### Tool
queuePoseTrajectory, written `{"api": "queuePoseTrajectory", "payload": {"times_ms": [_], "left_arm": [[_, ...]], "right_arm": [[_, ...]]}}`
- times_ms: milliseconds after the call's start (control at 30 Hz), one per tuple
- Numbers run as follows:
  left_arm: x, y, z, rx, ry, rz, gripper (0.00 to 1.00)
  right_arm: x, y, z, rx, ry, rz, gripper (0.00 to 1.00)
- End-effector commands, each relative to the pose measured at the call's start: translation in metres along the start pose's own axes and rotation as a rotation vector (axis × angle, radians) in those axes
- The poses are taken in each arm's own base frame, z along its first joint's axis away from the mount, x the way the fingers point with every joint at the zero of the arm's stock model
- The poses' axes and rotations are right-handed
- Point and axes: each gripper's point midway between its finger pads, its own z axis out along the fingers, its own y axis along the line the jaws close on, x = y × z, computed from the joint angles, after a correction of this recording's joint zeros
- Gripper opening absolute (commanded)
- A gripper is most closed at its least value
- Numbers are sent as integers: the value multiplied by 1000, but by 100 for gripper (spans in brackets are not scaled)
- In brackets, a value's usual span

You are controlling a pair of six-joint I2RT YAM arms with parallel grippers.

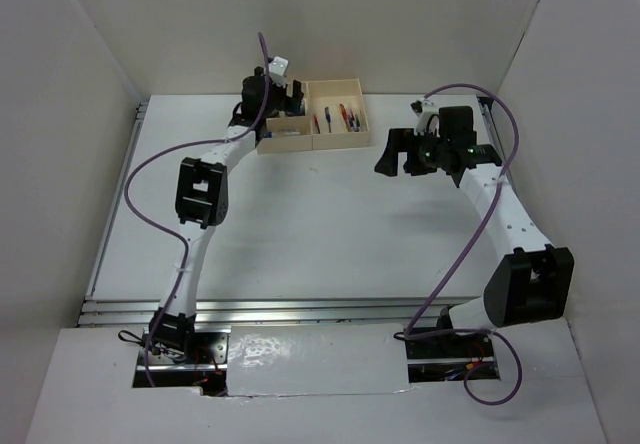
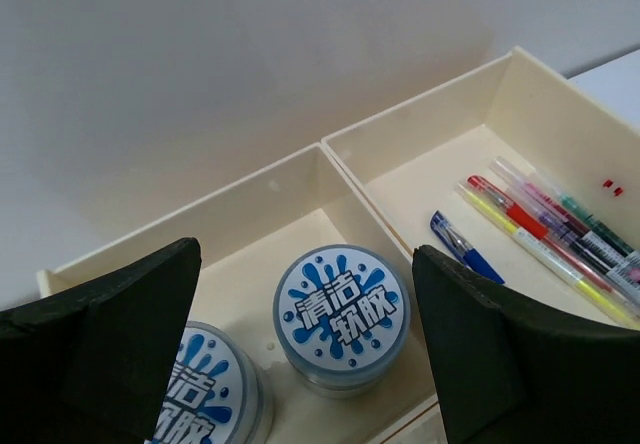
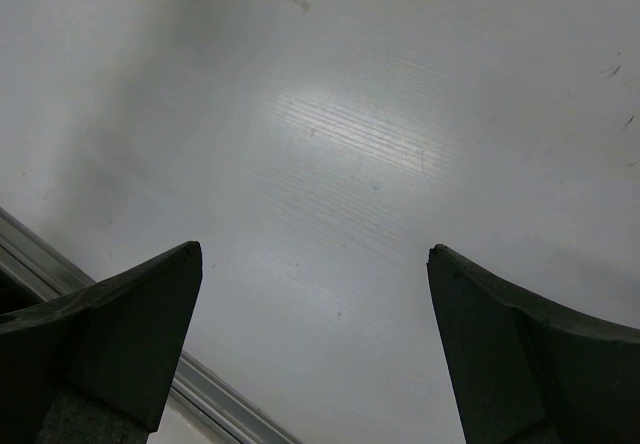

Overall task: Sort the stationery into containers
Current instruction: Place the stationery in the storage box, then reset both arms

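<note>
- left arm (image 1: pixel 203 192) reaches to far-left part of counter (image 1: pixel 300 234); left jaws spread wide, pinching nothing, hanging over left side of cream box (image 1: pixel 338 144).
- Left wrist view: 2 round blue-and-white tins in a small section of the box. First tin (image 2: pixel 342 314) stands upright, label up, between the two dark fingers (image 2: pixel 110 344). Second tin (image 2: pixel 220 399) is just beside it to the left, partly hidden behind the left finger.
- Divider wall (image 2: pixel 350 179) splits the small section from the large section on its right.
- Large section holds the pens (image 2: pixel 545 229), lying flat, side by side, approx parallel. red pen is nearest the divider, then blue, yellow, red, and others w/ clear barrels. From above they show only as thin red & blue lines.
- right arm (image 1: pixel 505 214) is bent over the counter's right side, well apart from the box; right jaws spread wide, pinching nothing, above bare counter.
- Metal rail (image 3: pixel 225 399) crosses the lower-left corner of the right wrist view.
</note>
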Motion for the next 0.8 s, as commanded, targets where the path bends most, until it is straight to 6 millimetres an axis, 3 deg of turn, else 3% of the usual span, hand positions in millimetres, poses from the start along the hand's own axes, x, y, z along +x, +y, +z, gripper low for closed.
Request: {"api": "queuePoseTrajectory", "payload": {"times_ms": [0,67,100,133,233,267,333,367,400,433,467,500,533,567,600,667,700,733,767], "left_arm": [[-153,12,-30,-14,-246,53,99],[-170,21,-43,-43,-228,14,99],[-204,28,-61,-62,-254,8,99],[-214,28,-70,-61,-243,-2,99],[-235,38,-117,-121,-128,-14,99],[-247,37,-143,-125,-94,6,99],[-211,41,-175,-116,73,-26,99],[-225,39,-202,-108,80,-24,99],[-207,47,-224,-115,166,-47,99],[-171,44,-237,-91,262,-75,99],[-174,44,-262,-105,274,-81,99],[-160,52,-279,-135,316,-100,99],[-121,58,-294,-196,405,-130,99],[-129,55,-314,-219,388,-115,99],[-121,68,-330,-269,405,-122,99],[-97,73,-362,-353,460,-125,99],[-75,72,-376,-355,527,-92,99],[-80,71,-390,-374,519,-78,99],[-72,73,-400,-393,537,-70,99]], "right_arm": [[-27,20,-26,-7,-85,-43,100],[-32,24,-37,6,-101,-66,100],[-34,21,-41,27,-108,-72,100],[-35,22,-46,30,-114,-80,100],[-31,9,-60,91,-136,-106,100],[-31,3,-68,128,-153,-151,100],[-19,-11,-77,186,-156,-164,100],[-15,-20,-80,228,-153,-167,100],[-2,-30,-79,251,-134,-171,100],[-1,-34,-86,274,-151,-178,100],[5,-37,-86,284,-142,-187,100],[12,-54,-92,338,-135,-178,100],[15,-60,-98,362,-139,-177,100],[18,-63,-100,374,-134,-178,100],[23,-69,-102,395,-123,-180,100],[29,-79,-108,428,-125,-176,100],[29,-80,-113,442,-136,-192,100],[31,-82,-115,451,-135,-201,100],[39,-86,-114,464,-123,-203,100]]}}
